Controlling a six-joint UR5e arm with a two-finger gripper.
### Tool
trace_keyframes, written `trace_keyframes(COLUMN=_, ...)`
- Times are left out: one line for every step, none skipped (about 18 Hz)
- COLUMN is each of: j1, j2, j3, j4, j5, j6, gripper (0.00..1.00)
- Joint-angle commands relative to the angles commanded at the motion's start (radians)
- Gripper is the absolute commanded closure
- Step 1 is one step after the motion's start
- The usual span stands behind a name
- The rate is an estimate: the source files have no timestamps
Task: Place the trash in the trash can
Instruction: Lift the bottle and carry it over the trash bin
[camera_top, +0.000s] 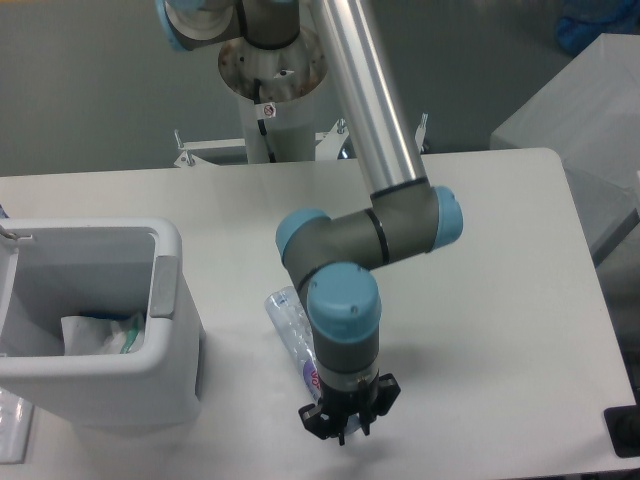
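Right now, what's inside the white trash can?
Inside the trash can, a crumpled clear-white wrapper with a green mark lies near the right wall. The bin's front wall hides the rest of the floor, so I cannot tell whether anything else is in there.

light: even, cool, moderately bright, from overhead | shadows: soft, short; one under the trash can (90, 350) at 8 o'clock, one beside the arm's wrist | glare: bright streak on the metal arm tube (368, 90) at 12 o'clock | focus: slightly soft throughout, low resolution | distortion: no clear bending at the edges
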Motion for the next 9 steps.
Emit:
trace_keyframes(j1=-0.002, j2=0.014, j3=0.012, j4=0.011, j5=-0.002, j6=-0.002, gripper=0.70)
trace_keyframes(j1=-0.003, j2=0.034, j3=0.029, j4=0.022, j5=-0.015, j6=-0.003, gripper=0.70)
trace_keyframes(j1=-0.003, j2=0.061, j3=0.052, j4=0.031, j5=-0.043, j6=-0.005, gripper=0.70)
trace_keyframes(j1=0.000, j2=0.089, j3=0.074, j4=0.038, j5=-0.075, j6=-0.006, gripper=0.70)
trace_keyframes(j1=-0.002, j2=0.115, j3=0.095, j4=0.048, j5=-0.104, j6=-0.006, gripper=0.70)
trace_keyframes(j1=-0.003, j2=0.142, j3=0.112, j4=0.064, j5=-0.130, j6=-0.006, gripper=0.70)
trace_keyframes(j1=-0.005, j2=0.161, j3=0.124, j4=0.087, j5=-0.156, j6=-0.006, gripper=0.70)
trace_keyframes(j1=-0.009, j2=0.178, j3=0.135, j4=0.115, j5=-0.179, j6=-0.006, gripper=0.70)
trace_keyframes(j1=-0.017, j2=0.192, j3=0.143, j4=0.139, j5=-0.201, j6=-0.006, gripper=0.70)
